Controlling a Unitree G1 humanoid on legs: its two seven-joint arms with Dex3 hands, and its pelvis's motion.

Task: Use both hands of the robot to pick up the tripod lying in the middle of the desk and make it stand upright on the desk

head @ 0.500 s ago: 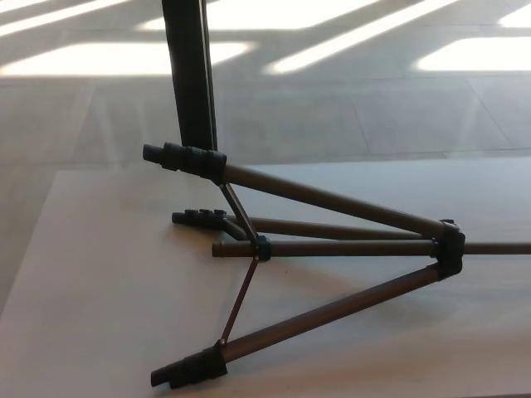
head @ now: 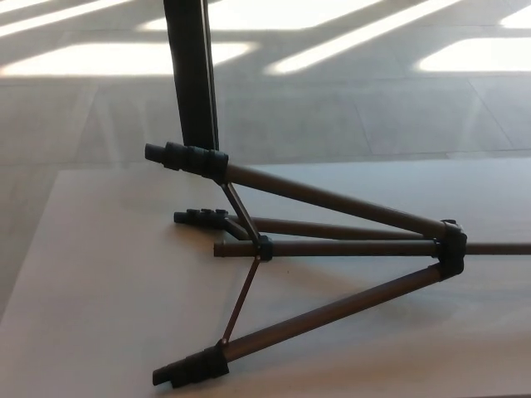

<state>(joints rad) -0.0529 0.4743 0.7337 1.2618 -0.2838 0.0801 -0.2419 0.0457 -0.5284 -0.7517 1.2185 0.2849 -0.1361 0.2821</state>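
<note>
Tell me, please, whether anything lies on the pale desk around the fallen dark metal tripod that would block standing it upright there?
Nothing visible does. The dark metal tripod lies on its side with legs spread, and the pale desk around it is bare. A black upright post stands behind the desk's far edge. Neither robot hand is in view.

A pale, smooth rectangular desk top [head: 108, 282] fills the near part of the scene. Beyond its far edge lies a grey tiled floor [head: 348, 108] with faint joint lines. Bright slanted patches of sunlight [head: 108, 58] cross the far floor. A dark vertical post [head: 191, 75] stands at far left-centre.
</note>
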